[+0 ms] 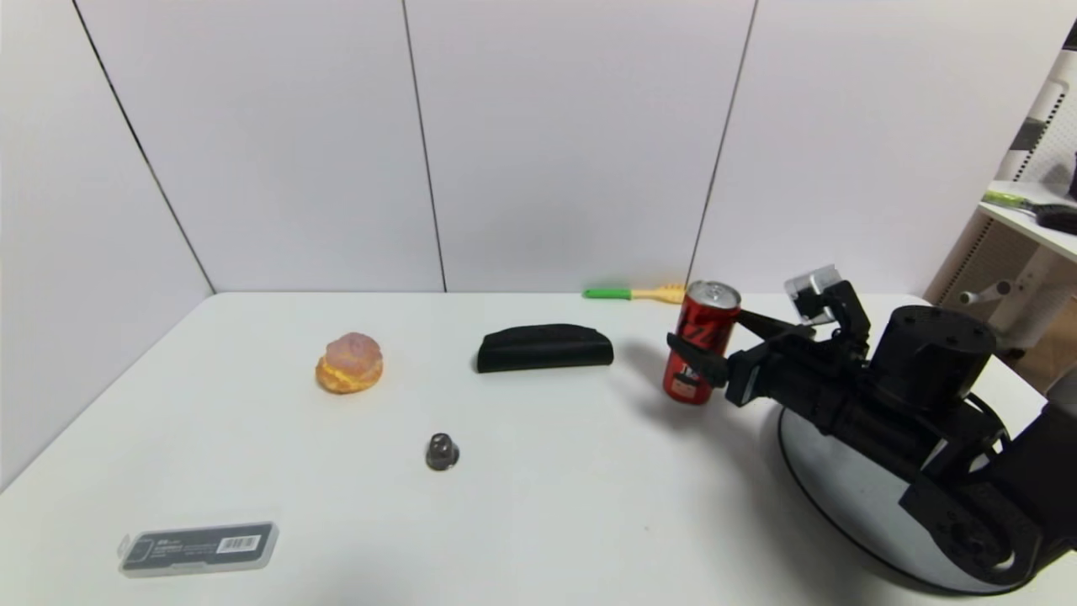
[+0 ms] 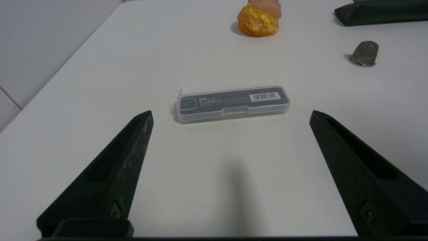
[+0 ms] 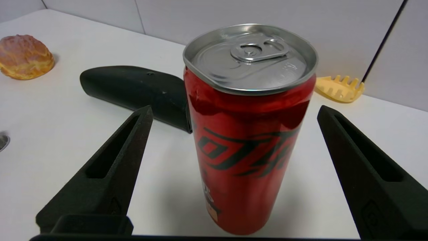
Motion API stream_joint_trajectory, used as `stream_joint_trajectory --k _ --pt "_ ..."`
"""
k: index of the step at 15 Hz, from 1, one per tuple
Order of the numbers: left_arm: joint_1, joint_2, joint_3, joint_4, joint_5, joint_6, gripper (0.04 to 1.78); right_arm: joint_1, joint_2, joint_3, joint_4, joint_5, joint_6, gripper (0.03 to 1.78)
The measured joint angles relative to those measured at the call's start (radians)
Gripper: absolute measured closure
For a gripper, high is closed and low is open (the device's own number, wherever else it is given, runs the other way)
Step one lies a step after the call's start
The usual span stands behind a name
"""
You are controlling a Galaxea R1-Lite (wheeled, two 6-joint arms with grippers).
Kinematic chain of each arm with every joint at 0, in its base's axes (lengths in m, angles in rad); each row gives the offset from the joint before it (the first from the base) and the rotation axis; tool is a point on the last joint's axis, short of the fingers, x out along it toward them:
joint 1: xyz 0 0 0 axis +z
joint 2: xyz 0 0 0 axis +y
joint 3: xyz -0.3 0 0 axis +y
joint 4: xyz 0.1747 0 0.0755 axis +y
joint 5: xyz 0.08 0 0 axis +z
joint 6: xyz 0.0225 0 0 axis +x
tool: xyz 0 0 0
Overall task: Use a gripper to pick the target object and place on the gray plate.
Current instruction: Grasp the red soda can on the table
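the red can (image 1: 701,345) stands upright on the white table (image 1: 538,505), right of centre in the head view, silver top up and black script facing the wrist camera. the right gripper (image 1: 730,343) is right there around it, fingers spread wide with one on each side of the can, and in the right wrist view (image 3: 234,113) there's clear table showing between each finger and the red wall, so nothing is clamped. the gray plate (image 1: 829,488) lies at the lower right of the frame, mostly under the black arm, just beside the can. behind the can, a yellow fork with a green handle (image 1: 635,294) rests by the wall. left of it lies a black case (image 1: 544,347), then a cream puff (image 1: 349,363), a small dark cap (image 1: 442,452), and a clear plastic box (image 1: 198,548) at lower left. the left gripper (image 2: 230,115) is held level, spread open, short of that box.
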Motion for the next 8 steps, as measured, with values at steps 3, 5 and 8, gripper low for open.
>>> stream_joint_trajectory --k 3,5,8 --pt "0.0 0.0 0.0 0.0 0.0 0.0 0.13 0.002 0.037 -0.042 -0.001 -0.001 0.0 0.11" --pt "0.0 0.0 0.0 0.0 0.0 0.0 0.13 0.003 0.057 -0.073 -0.001 -0.001 0.0 0.11" --pt "0.0 0.0 0.0 0.0 0.0 0.0 0.13 0.004 0.086 -0.118 -0.003 -0.002 0.003 0.11"
